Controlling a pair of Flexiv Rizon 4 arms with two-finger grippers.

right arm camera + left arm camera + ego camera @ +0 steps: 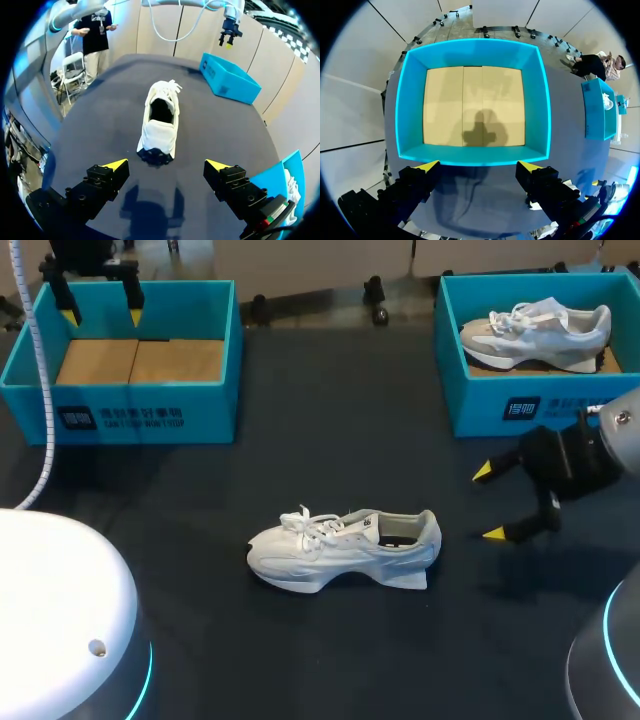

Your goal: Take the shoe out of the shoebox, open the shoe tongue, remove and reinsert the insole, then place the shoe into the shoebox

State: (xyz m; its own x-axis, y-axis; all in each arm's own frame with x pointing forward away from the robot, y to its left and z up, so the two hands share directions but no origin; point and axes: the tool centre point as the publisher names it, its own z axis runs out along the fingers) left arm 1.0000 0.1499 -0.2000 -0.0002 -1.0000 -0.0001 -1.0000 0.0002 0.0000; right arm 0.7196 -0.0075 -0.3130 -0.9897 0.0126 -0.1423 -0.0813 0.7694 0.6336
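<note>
A white shoe (345, 550) lies on its sole on the dark table, toe to the left, heel to the right, laces tied. In the right wrist view the shoe (161, 122) lies ahead of my right gripper (167, 164), heel nearest, its opening showing. My right gripper (488, 503) is open, a short way right of the heel, holding nothing. My left gripper (100, 302) hangs open above the empty blue shoebox (130, 360) at the back left. In the left wrist view the box (473, 102) shows a bare cardboard floor under my left gripper (478, 164).
A second blue shoebox (540, 350) at the back right holds another white-grey shoe (535, 332). A white cable (40, 390) hangs down at the left. White robot bases (60, 620) sit at the front corners.
</note>
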